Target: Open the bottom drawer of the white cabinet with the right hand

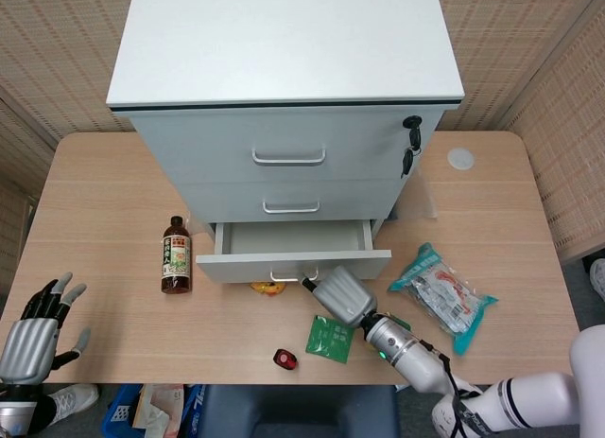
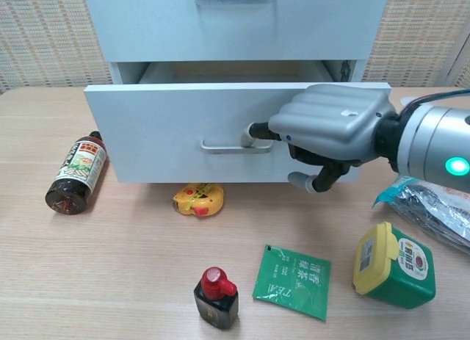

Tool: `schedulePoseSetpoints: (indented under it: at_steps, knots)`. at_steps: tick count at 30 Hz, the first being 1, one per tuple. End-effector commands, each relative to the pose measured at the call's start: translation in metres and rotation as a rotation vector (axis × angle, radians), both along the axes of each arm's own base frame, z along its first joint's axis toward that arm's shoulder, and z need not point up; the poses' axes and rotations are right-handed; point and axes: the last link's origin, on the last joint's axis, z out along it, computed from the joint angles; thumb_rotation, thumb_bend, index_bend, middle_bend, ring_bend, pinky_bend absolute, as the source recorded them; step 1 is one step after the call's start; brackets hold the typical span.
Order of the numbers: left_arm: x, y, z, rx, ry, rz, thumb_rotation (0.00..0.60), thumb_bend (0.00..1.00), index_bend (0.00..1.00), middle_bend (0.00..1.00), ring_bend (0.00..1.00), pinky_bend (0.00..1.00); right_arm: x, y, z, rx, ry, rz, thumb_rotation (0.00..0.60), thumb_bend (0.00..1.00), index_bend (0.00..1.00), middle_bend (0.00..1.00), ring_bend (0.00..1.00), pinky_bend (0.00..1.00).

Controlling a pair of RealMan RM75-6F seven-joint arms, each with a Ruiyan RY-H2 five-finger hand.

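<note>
Bottom drawer point(image 1: 293, 265) point(image 2: 176, 134): pulled partway out of white cabinet point(image 1: 284, 88), centre frame, inside visible.
Right hand point(image 1: 338, 295) point(image 2: 330, 127): one finger hooked on drawer handle point(image 2: 228, 145), the rest curled.
Left hand point(image 1: 33, 329): lower left, fingers spread, holding nothing.
Tape measure point(image 2: 197, 198): on surface, half under drawer front.

The cabinet point(image 1: 285, 107) stands at the back of the table point(image 1: 95, 220), its bottom drawer point(image 2: 220, 134) pulled out forward, with the right hand point(image 2: 330, 131) at the drawer handle point(image 2: 228, 144). Left of the drawer lies a bottle point(image 2: 76, 171); a tape measure point(image 2: 197, 198) sits partly under its front edge. Nearer the front — left to right — are a small jar point(image 2: 216, 297), a tea packet point(image 2: 292, 281), a lidded tub point(image 2: 395, 265) and a snack bag point(image 2: 433, 211).
</note>
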Motion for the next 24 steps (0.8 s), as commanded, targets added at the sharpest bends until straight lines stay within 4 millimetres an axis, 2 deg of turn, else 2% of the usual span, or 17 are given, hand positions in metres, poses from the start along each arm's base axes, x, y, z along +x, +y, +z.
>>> schedulePoseSetpoints:
  at_steps: [1, 24]
  knots:
    - [0.0, 0.0, 0.0, 0.0, 0.0, 0.001, 0.6, 0.36, 0.15, 0.0, 0.04, 0.12, -0.001, 0.003, 0.0, 0.0, 0.005, 0.002, 0.6, 0.4, 0.14, 0.88, 0.91, 0.86]
    - [-0.002, 0.002, -0.004, -0.015, -0.002, -0.005, 0.6, 0.36, 0.15, 0.0, 0.04, 0.12, -0.003, 0.031, 0.002, -0.008, 0.021, 0.013, 0.6, 0.4, 0.14, 0.88, 0.92, 0.86]
